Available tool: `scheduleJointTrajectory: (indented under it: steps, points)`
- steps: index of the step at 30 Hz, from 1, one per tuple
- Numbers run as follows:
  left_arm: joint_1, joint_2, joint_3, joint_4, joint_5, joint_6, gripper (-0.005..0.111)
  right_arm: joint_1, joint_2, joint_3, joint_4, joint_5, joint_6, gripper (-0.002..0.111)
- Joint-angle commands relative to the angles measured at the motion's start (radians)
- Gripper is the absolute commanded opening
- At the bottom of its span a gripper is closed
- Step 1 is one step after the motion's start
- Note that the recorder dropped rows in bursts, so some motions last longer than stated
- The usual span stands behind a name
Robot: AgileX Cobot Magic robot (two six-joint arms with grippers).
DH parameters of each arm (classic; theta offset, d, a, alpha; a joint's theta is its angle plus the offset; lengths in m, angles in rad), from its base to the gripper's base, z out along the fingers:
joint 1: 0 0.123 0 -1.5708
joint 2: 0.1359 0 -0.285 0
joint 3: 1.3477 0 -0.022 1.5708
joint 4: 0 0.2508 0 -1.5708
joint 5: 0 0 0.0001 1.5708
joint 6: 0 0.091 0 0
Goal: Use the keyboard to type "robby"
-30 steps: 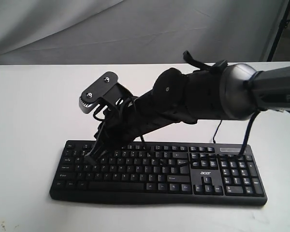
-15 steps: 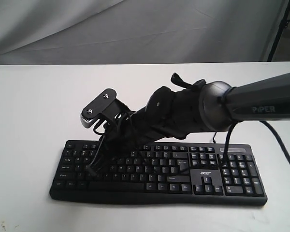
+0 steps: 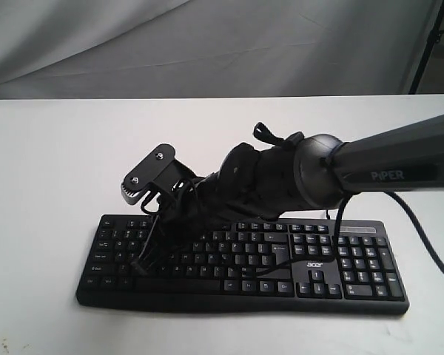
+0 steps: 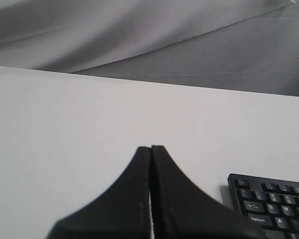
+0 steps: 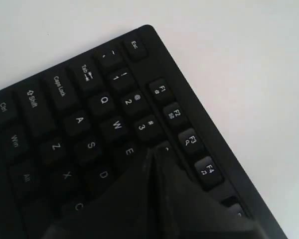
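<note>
The wide black keyboard [image 3: 355, 275] with a white "acer" logo lies on the white table near its front edge. My right arm reaches across it from the right. My right gripper [image 3: 142, 260] is shut and empty, with its tip down on the left part of the keys. In the right wrist view the keyboard [image 5: 79, 119] fills the left and lower part of the frame and the right gripper [image 5: 154, 152] points just past the E key, by the 3 and 4 keys; what lies under the tip is hidden. My left gripper [image 4: 150, 148] is shut and empty over bare table, with the keyboard's corner [image 4: 269, 199] beside it.
The white table [image 3: 52, 148] stretches wide behind and to the left of the keyboard. A grey cloth backdrop [image 3: 207, 44] hangs behind it. A dark stand leg [image 3: 429, 44] shows at the far right. Black cables [image 3: 339, 214] hang from the right arm over the keyboard.
The right arm has dropped lower. The gripper tip has gone down from above the upper key rows onto the left letter keys.
</note>
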Motion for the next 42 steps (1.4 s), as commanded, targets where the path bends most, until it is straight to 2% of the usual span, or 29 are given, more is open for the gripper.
scheduleJointTrajectory:
  steps: [1,32,42]
  points:
    - [-0.003,-0.004,0.005,-0.009,-0.002,-0.005,0.000,0.017,-0.001,-0.007,0.004,-0.010,-0.006,0.000]
    - [-0.003,-0.004,0.005,-0.009,-0.002,-0.005,0.000,0.021,0.051,-0.007,-0.033,-0.033,0.004,0.000]
    - [-0.003,-0.004,0.005,-0.009,-0.002,-0.005,0.000,0.007,-0.032,-0.007,-0.077,0.000,0.040,0.000]
